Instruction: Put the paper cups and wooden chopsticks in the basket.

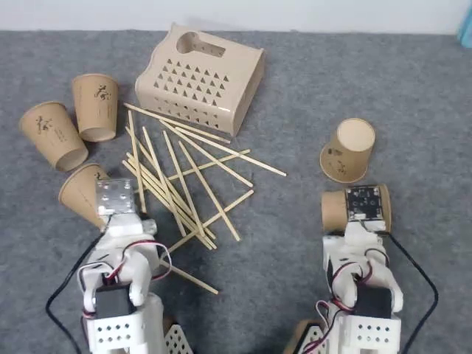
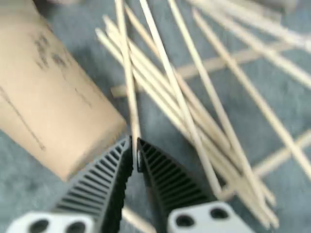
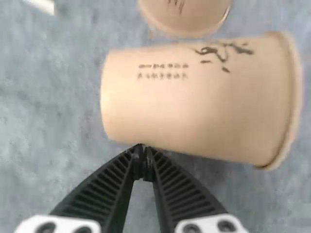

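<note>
Left wrist view: a single wooden chopstick (image 2: 127, 82) lies with its end right at the shut, empty tips of the left gripper (image 2: 134, 148), just beside a fallen paper cup (image 2: 48, 97). The right gripper (image 3: 141, 158) is closed on nothing, just short of another lying cup (image 3: 194, 102). The basket (image 1: 199, 77) is seen beyond the chopstick pile (image 1: 166, 193), perforated wall upward. If gripped near its end, the chopstick could pivot or slip when lifted, and crossed sticks could be dragged along.

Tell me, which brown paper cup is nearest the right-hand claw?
The brown paper cup lying on its side, right at the shut tips of the right gripper. Another cup sits just beyond it; three more lie by the left arm.
</note>
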`<state>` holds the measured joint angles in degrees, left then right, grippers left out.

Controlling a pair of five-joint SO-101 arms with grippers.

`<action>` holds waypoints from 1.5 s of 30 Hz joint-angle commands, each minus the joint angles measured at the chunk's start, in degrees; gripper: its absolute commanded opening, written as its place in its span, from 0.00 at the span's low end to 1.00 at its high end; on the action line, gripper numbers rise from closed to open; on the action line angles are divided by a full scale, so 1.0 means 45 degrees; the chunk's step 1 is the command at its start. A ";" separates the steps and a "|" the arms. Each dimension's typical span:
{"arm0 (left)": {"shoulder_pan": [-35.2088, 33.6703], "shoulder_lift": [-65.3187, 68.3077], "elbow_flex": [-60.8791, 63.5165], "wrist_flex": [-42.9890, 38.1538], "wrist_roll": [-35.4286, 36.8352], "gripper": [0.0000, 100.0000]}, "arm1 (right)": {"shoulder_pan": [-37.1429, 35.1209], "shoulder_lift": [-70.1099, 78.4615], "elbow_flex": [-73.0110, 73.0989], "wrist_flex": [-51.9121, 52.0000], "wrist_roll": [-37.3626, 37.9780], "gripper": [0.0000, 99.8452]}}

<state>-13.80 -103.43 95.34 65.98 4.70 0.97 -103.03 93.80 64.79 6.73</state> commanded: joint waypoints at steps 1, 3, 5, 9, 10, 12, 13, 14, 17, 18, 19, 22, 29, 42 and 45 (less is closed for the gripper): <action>-0.0664 -0.0176 -0.0635 -0.2149 -0.0137 0.01 | -0.0674 -0.0166 0.0645 -0.2764 0.0156 0.01; -0.0821 -0.0176 -0.0635 -0.3009 -0.0801 0.01 | -0.0733 -0.0186 0.0508 -0.2764 0.0156 0.01; -0.0840 -0.0176 -0.0615 -0.3770 -0.2247 0.01 | -0.0713 -0.0088 0.0567 -0.2686 0.0156 0.01; -0.0762 -0.0098 -0.1221 -0.4708 -0.3067 0.01 | -0.0713 -0.0186 0.0469 -0.1182 0.0215 0.01; -0.0762 -0.0078 -0.1534 -0.4747 -0.2950 0.02 | -0.0713 -0.0205 0.0449 -0.1026 0.0391 0.01; -0.0684 -0.0039 -0.2315 -0.4708 -0.2579 0.06 | -0.0713 -0.0205 0.0449 -0.1006 0.0899 0.01; -0.0567 0.0078 -0.2667 -0.4689 -0.2247 0.09 | -0.0733 -0.0205 0.0449 -0.1006 0.1035 0.01; -0.0449 0.0410 -0.3077 -0.4591 -0.1934 0.12 | -0.0752 -0.0205 0.0469 -0.1006 0.1094 0.01; -0.0254 0.2344 -0.4835 -0.4142 -0.1328 0.18 | -0.0733 -0.0205 0.0488 -0.1006 0.1133 0.01; -0.0254 0.3321 -0.5578 -0.4103 -0.1211 0.17 | -0.0733 -0.0205 0.0508 -0.1006 0.1133 0.01; -0.0254 0.4376 -0.6418 -0.4063 -0.1094 0.17 | -0.0733 -0.0205 0.0508 -0.1006 0.1133 0.01; -0.0254 0.7932 -0.9114 -0.3985 -0.0781 0.15 | -0.0733 -0.0205 0.0527 -0.1006 0.1133 0.01; -0.0234 1.5824 -1.6244 -0.1719 -0.0781 0.16 | -0.0713 -0.0205 0.0547 -0.1006 0.1153 0.01; 0.0098 2.6921 -2.6794 -0.0274 -0.0781 0.16 | -0.0713 -0.0205 0.0547 -0.0987 0.1153 0.01; 0.0195 2.8933 -2.8864 -0.0274 -0.0781 0.16 | -0.0713 -0.0205 0.0547 -0.0987 0.1153 0.01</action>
<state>-14.07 17.45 -21.32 64.66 0.31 -2.20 -102.95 95.21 60.04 11.03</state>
